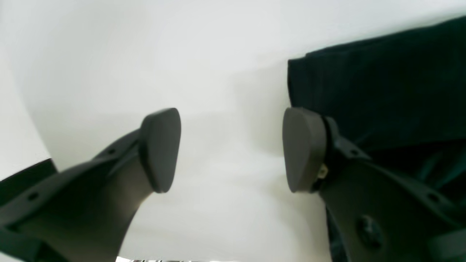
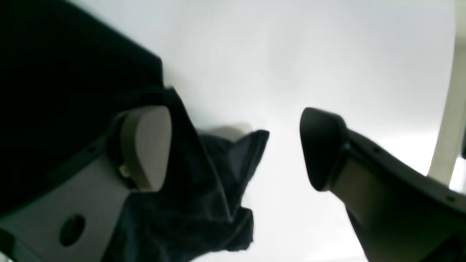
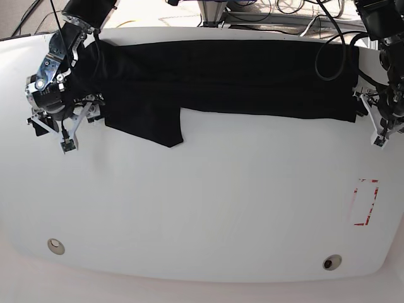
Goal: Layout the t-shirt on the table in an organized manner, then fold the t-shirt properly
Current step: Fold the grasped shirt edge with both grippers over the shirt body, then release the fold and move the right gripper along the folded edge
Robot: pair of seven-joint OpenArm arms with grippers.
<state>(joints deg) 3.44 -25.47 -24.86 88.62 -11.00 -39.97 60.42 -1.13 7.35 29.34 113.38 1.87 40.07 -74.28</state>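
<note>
The black t-shirt [image 3: 221,79] lies as a long band along the far side of the white table [image 3: 208,208], with one flap [image 3: 148,123] hanging toward the front at its left end. My right gripper [image 3: 53,134] is open at the shirt's left end. In the right wrist view the right gripper [image 2: 235,147] has its jaws wide apart, and crumpled shirt fabric [image 2: 204,189] lies under and beside one finger [image 2: 145,145]. My left gripper [image 3: 377,123] is open at the shirt's right end. In the left wrist view the left gripper [image 1: 233,149] is over bare table, with the shirt edge [image 1: 382,91] beside one finger [image 1: 304,149].
A red tape rectangle [image 3: 365,202] is marked near the table's front right. Two small round holes [image 3: 55,245] [image 3: 331,262] sit near the front edge. Cables and equipment lie beyond the far edge [image 3: 265,9].
</note>
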